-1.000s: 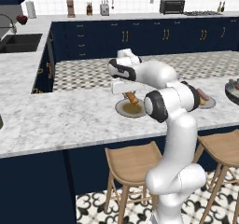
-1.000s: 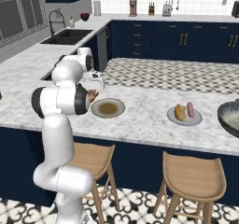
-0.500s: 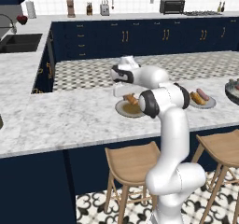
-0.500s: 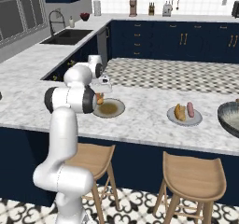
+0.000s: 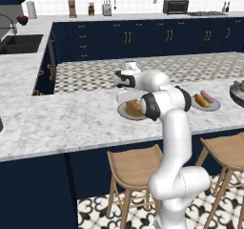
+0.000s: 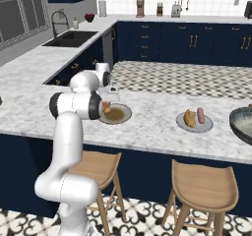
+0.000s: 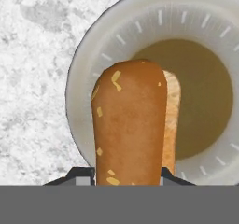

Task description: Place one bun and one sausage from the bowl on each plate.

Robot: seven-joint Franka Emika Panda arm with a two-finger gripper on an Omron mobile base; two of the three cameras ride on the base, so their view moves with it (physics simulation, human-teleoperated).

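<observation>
A golden-orange bun (image 7: 128,125) is held at its near end by my gripper (image 7: 127,177), shut on it. It hangs just over the grey-rimmed plate with the brownish-olive centre (image 7: 84,78); I cannot tell whether it touches. From the base views, the bun (image 5: 135,105) and gripper (image 5: 129,98) are over this plate (image 5: 125,112), partly behind my forearm. On the right, the light grey plate (image 6: 195,127) carries a bun (image 6: 189,118) and a sausage (image 6: 200,115). The dark bowl (image 6: 243,124) sits at the far right edge.
Two wooden stools (image 6: 203,186) stand under the counter's front edge. A sink (image 6: 71,37) lies at the far left. Small appliances (image 5: 175,5) line the back counter. A tiled floor gap separates the island from the back cabinets.
The arm has folded in and the hand has come down over the olive-centred plate, still holding the bun. The other plate and the bowl have not moved.
</observation>
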